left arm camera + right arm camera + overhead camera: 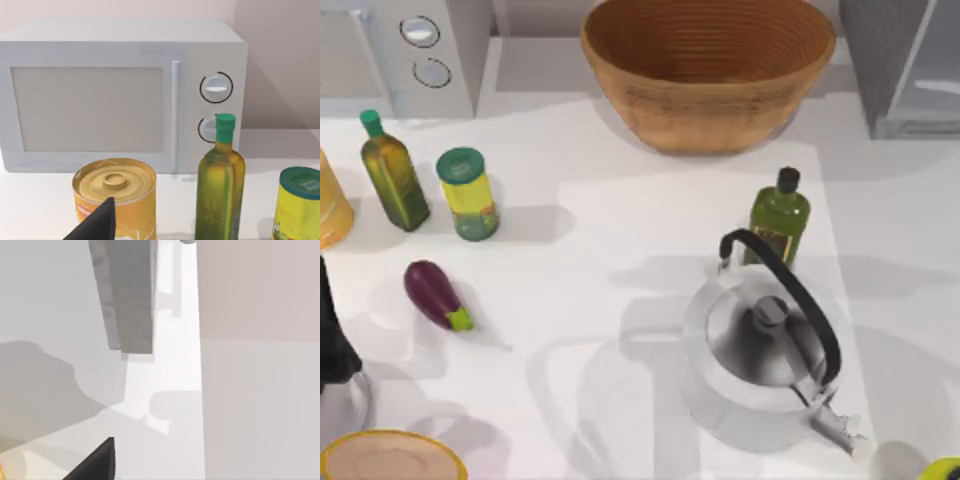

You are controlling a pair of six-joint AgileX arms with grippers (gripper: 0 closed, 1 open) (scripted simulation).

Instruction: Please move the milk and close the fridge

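Your table (pixel 620 250) is plain white and matte, with soft shadows. Behind it, in the left wrist view, is a pale pinkish wall (pixel 280 60).

The fridge (pixel 910 60) is in the far right corner, a grey box with a pale panel on it.

In the far left corner is the light grey microwave (pixel 410 50), with two round dials. A big wicker basket (pixel 708 70) stands far centre.

- **Left side:** a yellow can (pixel 330 210) at the edge, then a green-capped oil bottle (pixel 392 172) just right of it and a green-lidded yellow jar (pixel 467 195). All three are upright and apart.
- **Nearer on the left:** an eggplant (pixel 435 293) lies on its side, and a yellow-rimmed dish (pixel 390 462) sits at the near left edge.
- **Right of centre:** a steel kettle (pixel 760 350) with a black handle, and a black-capped green bottle (pixel 778 218) just behind it.

Your left arm (pixel 332 340) is at the left edge, near side. The left gripper (pixel 95 225) faces the can and microwave — you cannot tell how wide it is, and nothing is seen in it.

The right gripper (pixel 95 462) hangs over bare white surface near a grey panel (pixel 127 295) and the wall — you cannot tell its opening either.
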